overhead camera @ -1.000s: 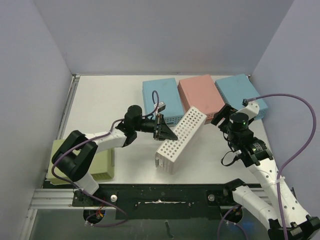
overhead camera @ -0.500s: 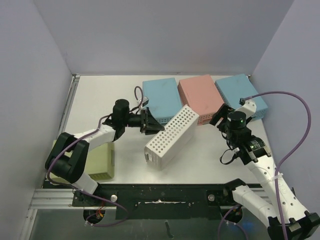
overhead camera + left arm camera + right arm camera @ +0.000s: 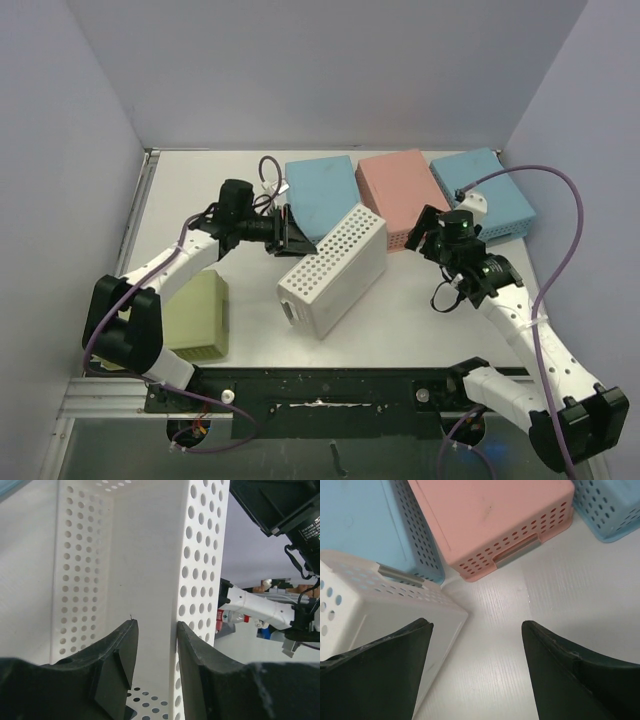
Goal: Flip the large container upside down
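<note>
While the table [image 3: 200, 190] carries several baskets, the one that matters is the white container [image 3: 335, 270], which lies at the middle of the surface. It is tipped onto a long perforated side with its handled end facing the near edge. Just behind it sit a blue basket [image 3: 322, 190] and a pink basket [image 3: 400, 190], and a green basket [image 3: 195, 315] rests well apart at the near left.

The left gripper [image 3: 290, 235] loosely straddles the rim of the container's long wall, one finger on each side of it in the left wrist view. The right gripper [image 3: 425, 235] hovers near the container's far right corner with its jaws spread wide, grasping nothing.

The flip looks about half done. The next move likely calls for the left wrist to roll further so the opening meets the table, without knocking the baskets behind, and then to back away.
</note>
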